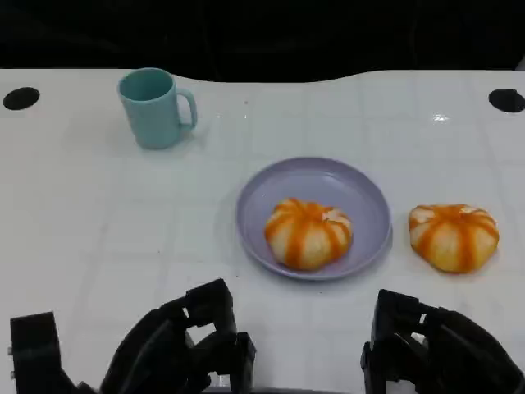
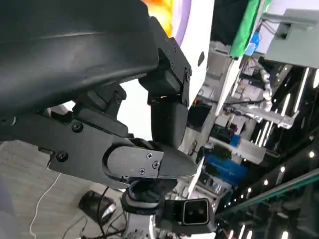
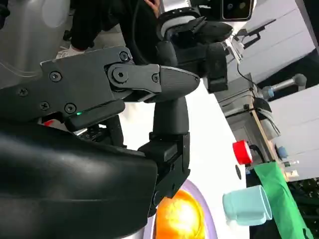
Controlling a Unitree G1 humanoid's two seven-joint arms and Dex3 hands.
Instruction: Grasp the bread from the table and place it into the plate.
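Both hands sit at the near table edge in my head view, left hand (image 1: 176,349) low left, right hand (image 1: 439,349) low right, neither touching or holding anything. Left fingers (image 2: 164,117) are shut with nothing between them in the left wrist view; right hand reads nearly the same in the right wrist view, fingers slightly apart around empty space, though the angle is poor, so I'd call it slightly open rather than curled, not certain. Past the hands, lavender plate (image 1: 361,193) sits mid-table with one orange-striped bread (image 1: 308,232) already inside it, toward the near rim. Second bread (image 1: 454,236) lies on the bare white table (image 1: 98,213) just right of the plate, close to the rim but apart from it, straight ahead of the right hand with nothing in between. Teal mug (image 1: 153,107) stands upright far left, handle to the right, well apart from plate and breads. Two dark round holes, left hole (image 1: 21,98) and right hole (image 1: 506,100), at the far table corners. Right wrist view catches the plated bread, mug and a green cloth (image 3: 281,199) beyond.
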